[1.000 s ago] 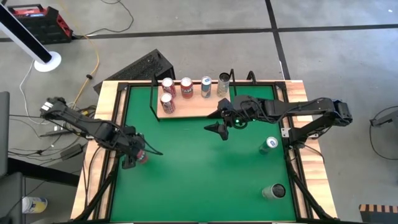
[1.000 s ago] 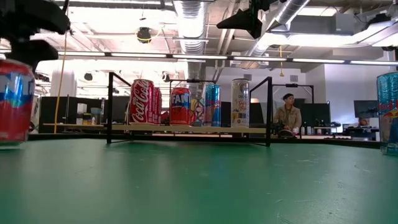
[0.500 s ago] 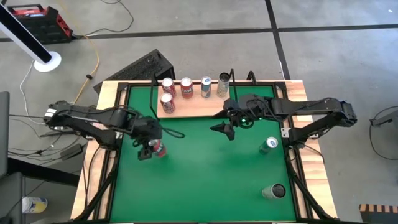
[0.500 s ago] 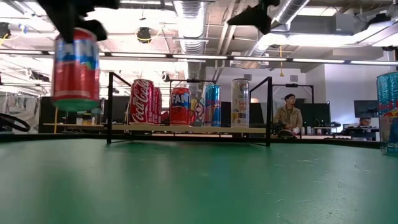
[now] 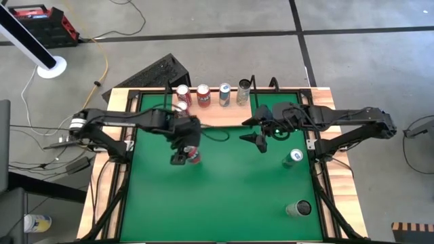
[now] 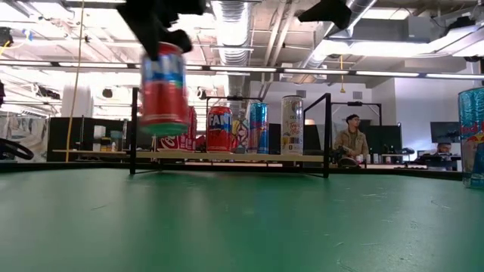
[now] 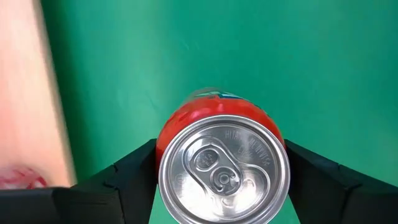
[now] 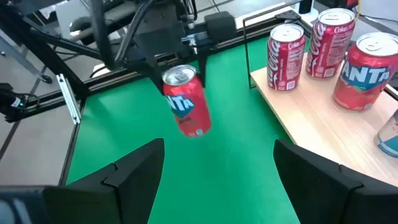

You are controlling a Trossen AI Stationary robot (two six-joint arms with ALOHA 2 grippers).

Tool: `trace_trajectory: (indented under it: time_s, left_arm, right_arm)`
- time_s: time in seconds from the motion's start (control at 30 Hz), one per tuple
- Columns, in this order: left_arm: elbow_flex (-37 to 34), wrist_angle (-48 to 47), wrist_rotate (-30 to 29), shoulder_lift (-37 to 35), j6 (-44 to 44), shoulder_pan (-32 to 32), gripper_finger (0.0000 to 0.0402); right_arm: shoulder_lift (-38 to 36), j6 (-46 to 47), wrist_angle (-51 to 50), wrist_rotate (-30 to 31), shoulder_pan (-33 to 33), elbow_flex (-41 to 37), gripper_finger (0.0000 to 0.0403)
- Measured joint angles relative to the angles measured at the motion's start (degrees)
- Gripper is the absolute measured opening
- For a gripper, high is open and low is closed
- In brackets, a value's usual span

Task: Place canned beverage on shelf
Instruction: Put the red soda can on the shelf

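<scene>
Right wrist view: left gripper (image 8: pixel 180 59) pinching red Fanta can (image 8: pixel 186 101) aloft near shelf (image 8: pixel 323 134); could topple shelved Coca-Cola cans (image 8: pixel 285 47) if swung in low. Right gripper (image 5: pixel 261 140) spread, empty.

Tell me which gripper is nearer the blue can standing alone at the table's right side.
Right. The right gripper hovers open just left of the blue can, toward the shelf. The left gripper, holding the red Fanta can, is much farther left.
</scene>
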Motion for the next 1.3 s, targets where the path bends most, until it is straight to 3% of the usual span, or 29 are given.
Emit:
trace_trajectory:
  time_s: [0.53,1.3]
  left_arm:
    - [13.29,0.96,-0.50,11.25,10.38,11.85,0.0270]
    - [13.52,6.03,0.46,11.31,17.94,21.75,0.0270]
  right_arm:
    - [1.23,0.32,0.51,0.09,-0.22,0.00,0.0326]
    - [1.21,2.08,0.56,3.72,-5.70,0.00,0.0326]
